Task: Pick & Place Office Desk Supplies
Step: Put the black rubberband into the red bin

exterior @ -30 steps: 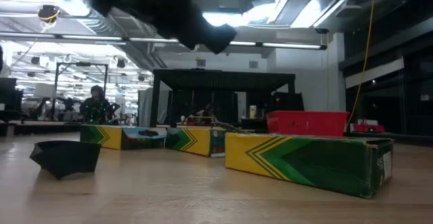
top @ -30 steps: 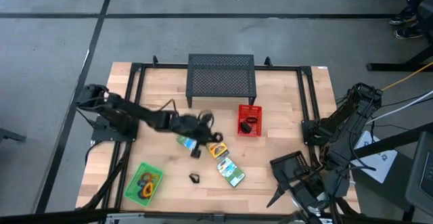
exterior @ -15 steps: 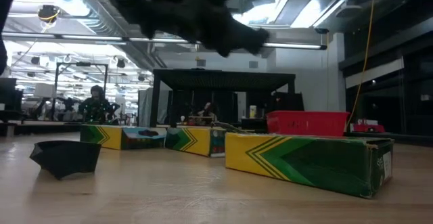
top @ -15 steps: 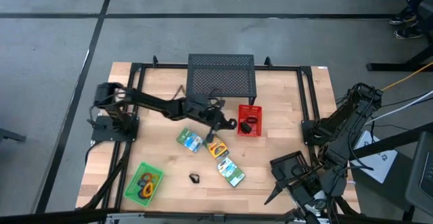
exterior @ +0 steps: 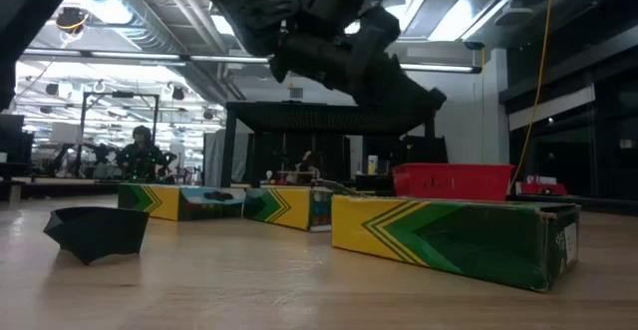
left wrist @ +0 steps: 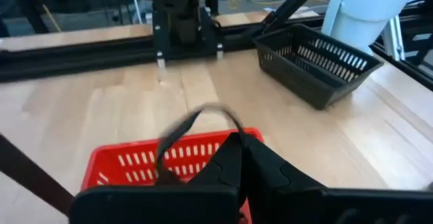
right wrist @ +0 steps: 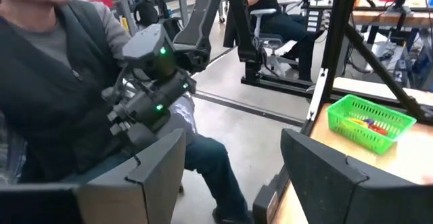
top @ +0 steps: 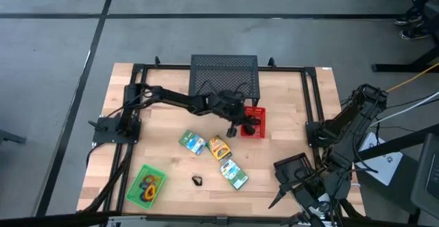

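Left end effector (top: 237, 127) hangs over the red basket's (top: 258, 132) left edge, fingers pinched narrow, prob. on a small dark clip, can't confirm. Three packets (top: 218, 148) + one black clip (top: 197, 180) lie near-centre on surface (top: 288, 103). Right end effector (right wrist: 230, 163) part open, parked off surface's near right.

no readable text anywhere; printed packets (top: 221, 148) on the desk (top: 288, 110) show green/yellow chevron artwork plus blue, white and orange, lettering too small to make out
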Robot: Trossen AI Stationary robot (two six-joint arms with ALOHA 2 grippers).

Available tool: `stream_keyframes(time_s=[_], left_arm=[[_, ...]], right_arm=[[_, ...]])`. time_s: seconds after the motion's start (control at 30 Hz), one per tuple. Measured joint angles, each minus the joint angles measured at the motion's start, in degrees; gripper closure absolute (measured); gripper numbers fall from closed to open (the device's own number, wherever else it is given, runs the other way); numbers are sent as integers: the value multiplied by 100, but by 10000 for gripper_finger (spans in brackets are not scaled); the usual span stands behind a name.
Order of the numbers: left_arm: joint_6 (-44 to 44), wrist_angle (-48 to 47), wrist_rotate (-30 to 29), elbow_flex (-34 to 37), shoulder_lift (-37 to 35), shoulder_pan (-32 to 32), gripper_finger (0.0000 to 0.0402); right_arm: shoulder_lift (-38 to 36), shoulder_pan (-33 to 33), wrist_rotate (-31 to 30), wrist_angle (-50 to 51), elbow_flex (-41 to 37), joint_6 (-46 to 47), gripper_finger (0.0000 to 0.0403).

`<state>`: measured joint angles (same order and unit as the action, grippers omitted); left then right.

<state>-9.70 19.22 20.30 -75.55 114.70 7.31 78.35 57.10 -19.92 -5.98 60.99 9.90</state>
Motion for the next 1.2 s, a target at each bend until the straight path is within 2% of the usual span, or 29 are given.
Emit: stream_keyframes(time_s=[0.1, 0.63, 0.77, 1.03, 1.2], left_arm=[[125, -61, 218, -4, 103, 120, 398], [141, -125, 131, -4, 467, 186, 390], [248, -28, 139, -6, 451, 181, 360], [307, 27, 170, -6, 428, 93, 266], [307, 22, 170, -6, 428, 59, 222]], right_arm=[[0, -2, 0, -11, -59, 16, 159], [0, -28, -15, -83, -76, 16, 159], [0, -44, -15, -83, -77, 16, 159], [0, -44, -14, -82, -77, 25, 158], [0, -44, 4, -81, -77, 36, 158]])
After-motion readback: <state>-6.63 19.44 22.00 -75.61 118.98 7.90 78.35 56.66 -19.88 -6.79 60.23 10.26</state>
